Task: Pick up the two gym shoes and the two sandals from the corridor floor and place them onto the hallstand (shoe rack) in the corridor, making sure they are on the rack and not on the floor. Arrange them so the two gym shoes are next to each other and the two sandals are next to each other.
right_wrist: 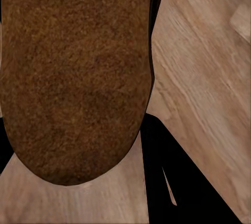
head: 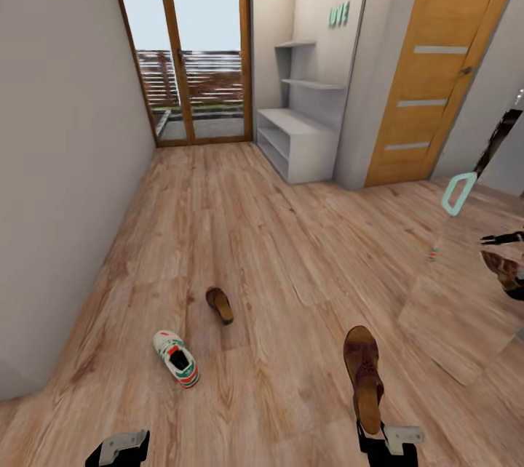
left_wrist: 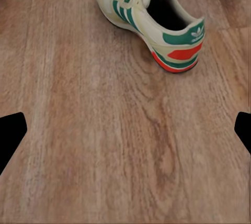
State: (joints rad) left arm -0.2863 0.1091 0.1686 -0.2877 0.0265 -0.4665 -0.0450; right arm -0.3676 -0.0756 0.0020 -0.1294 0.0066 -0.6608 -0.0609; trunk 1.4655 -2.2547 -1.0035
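Brown sandal [head: 363, 367] seemingly clamped in right gripper [head: 388, 441]; left gripper [head: 118, 449] spread wide; carry to hallstand [head: 295, 140], twelve o'clock

Dark brown leather sandal [right_wrist: 73, 72], right wrist view: cropped at top and left edges; straps not discernible. Same sandal, head view: heel end visible in front of black right gripper [head: 388, 445], itself cut by bottom edge; jaw state indeterminate. Black left gripper [left_wrist: 125, 135]: just fingertip corners at frame sides. Mirror: cut by right edge.
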